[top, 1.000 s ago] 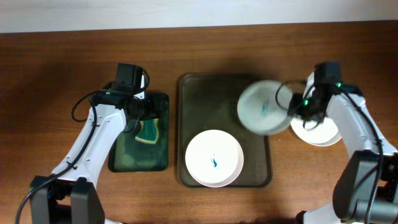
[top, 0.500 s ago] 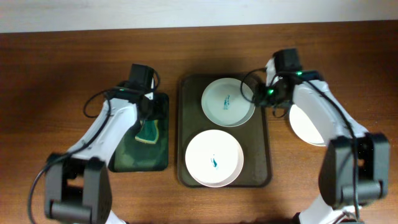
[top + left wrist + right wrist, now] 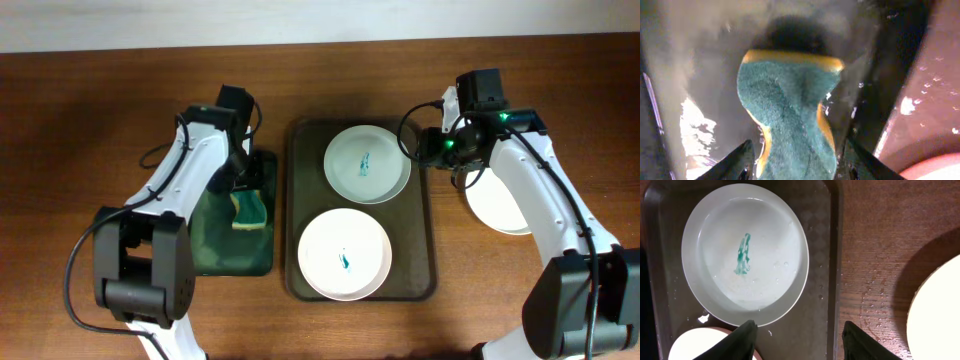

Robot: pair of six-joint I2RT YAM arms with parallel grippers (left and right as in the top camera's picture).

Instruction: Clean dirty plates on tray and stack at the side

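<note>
My left gripper (image 3: 797,150) hangs over the small tray (image 3: 200,255) with its jaws bracketing the green and yellow sponge (image 3: 790,115). The wrist view cuts off the contact, so I cannot tell whether they are clamped on it or merely alongside. My right gripper (image 3: 799,325) is spread wide and holds nothing, poised over the right rim of the big tray (image 3: 295,200), just beside the upper plate (image 3: 745,250). That plate and the lower plate (image 3: 344,254) lie on the big tray, each carrying a teal smear (image 3: 742,255). A third plate (image 3: 500,210) sits on the table (image 3: 100,100) to the right, partly under my right arm. As I judge it, the trouble ahead is mostly water. A soaked sponge in a loose pinch could drop or drag on the raised rims between the two trays. Droplets show on the big tray and the upper plate, so a wipe on an unsteadied plate may send it skating into its neighbour. The glossy wet edge could also slide out of my right jaws. If both arms close on the upper plate together, they risk knocking each other.
</note>
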